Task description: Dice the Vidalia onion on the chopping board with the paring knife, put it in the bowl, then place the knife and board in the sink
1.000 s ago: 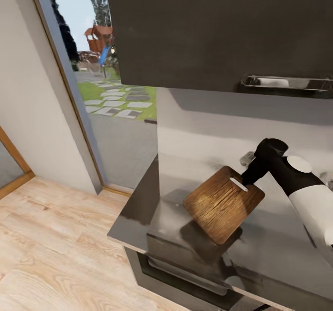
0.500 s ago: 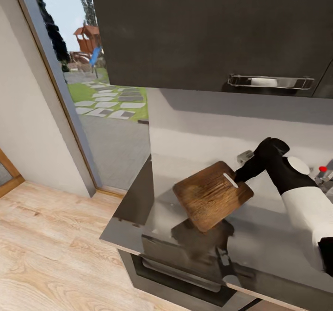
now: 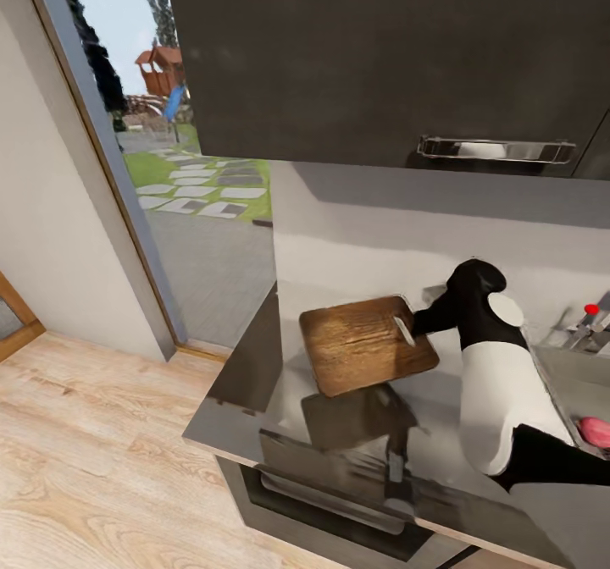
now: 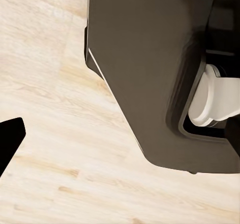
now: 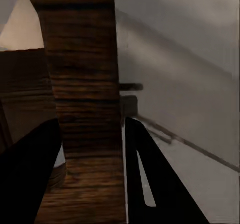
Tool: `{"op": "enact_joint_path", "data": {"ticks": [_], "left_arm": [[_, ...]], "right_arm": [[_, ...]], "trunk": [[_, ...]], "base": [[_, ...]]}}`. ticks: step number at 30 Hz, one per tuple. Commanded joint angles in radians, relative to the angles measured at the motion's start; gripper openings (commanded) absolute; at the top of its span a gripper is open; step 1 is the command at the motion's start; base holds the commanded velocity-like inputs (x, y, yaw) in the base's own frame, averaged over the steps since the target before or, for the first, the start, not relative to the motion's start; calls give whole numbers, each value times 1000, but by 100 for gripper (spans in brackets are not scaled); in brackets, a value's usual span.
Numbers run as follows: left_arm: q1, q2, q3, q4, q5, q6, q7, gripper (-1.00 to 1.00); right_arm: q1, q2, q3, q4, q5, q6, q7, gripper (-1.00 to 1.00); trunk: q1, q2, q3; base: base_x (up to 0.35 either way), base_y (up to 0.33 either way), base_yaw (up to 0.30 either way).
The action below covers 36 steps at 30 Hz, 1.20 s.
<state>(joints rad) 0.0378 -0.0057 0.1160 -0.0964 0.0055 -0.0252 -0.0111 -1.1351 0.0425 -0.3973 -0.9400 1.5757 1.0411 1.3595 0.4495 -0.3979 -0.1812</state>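
In the head view the right gripper (image 3: 413,325) holds the board (image 3: 366,345) by the short end with the handle slot, its fingers clamped on the wood. The board hangs in the air above the countertop (image 3: 246,383), roughly level, with its dark reflection on the glossy top below it. The right arm (image 3: 496,383), black at the wrist and white along the forearm, reaches in from the lower right. At the right edge lies the sink (image 3: 569,374) with the tap (image 3: 590,322) and its red dot; a pink rounded thing (image 3: 596,431) lies in the basin, too little of it showing to name. A black upper cabinet (image 3: 381,52) with a chrome handle (image 3: 494,147) hangs over the counter, the window (image 3: 169,129) looks onto a garden at the left, and a pale plank floor (image 3: 85,459) spreads below. In the left wrist view the floor (image 4: 60,134) fills most of the frame, with a dark part of the robot's body (image 4: 150,69) and a white fitting (image 4: 215,99) beside it; one black fingertip (image 4: 9,139) juts in from the edge, and I cannot tell whether that gripper is closed or apart. In the right wrist view the board's end strip stands between the two black fingers (image 5: 30,174), one in the handle slot and one outside the end edge, with the grey wall (image 5: 185,59) behind.
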Motion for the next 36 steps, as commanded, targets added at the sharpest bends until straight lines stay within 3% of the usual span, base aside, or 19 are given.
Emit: {"op": "enact_joint_path", "data": {"ticks": [1, 3, 7, 10, 13, 21, 27, 36], "left_arm": [[1, -1, 7, -2, 1, -1, -1, 100], [1, -1, 7, -2, 1, -1, -1, 100], [1, -2, 7, -2, 1, -1, -1, 100], [1, -3, 7, -2, 1, -1, -1, 100], [1, -6, 7, -2, 1, -1, -1, 100], [1, -7, 7, -2, 1, -1, -1, 100], [1, -7, 7, -2, 1, -1, -1, 100], [1, -7, 7, -2, 1, -1, -1, 100]], "right_arm": [[-2, 8, -26, -1, 22, 6, 10, -100], [-2, 13, -60, -2, 27, 6, 10, -100], [-2, 19, -192, -7, 31, 6, 10, -100], [-2, 20, -250, -14, 31, 6, 10, -100], [-2, 20, -326, -72, 34, 6, 10, -100], [-1, 20, -364, -113, 44, 6, -2, -100], [-2, 22, -378, -117, 60, 6, -78, -100], [-2, 25, -402, -117, 63, 6, -97, -100]], "trunk": [[1, -2, -2], [1, -2, -2], [1, -2, -2], [1, -2, -2], [1, -2, -2], [1, -2, -2], [1, -2, -2], [1, -2, -2]], "base": [[0, 0, 0], [0, 0, 0], [0, 0, 0], [0, 0, 0], [0, 0, 0], [-67, -157, 0], [-140, -272, 0], [-146, -278, 0]]}}
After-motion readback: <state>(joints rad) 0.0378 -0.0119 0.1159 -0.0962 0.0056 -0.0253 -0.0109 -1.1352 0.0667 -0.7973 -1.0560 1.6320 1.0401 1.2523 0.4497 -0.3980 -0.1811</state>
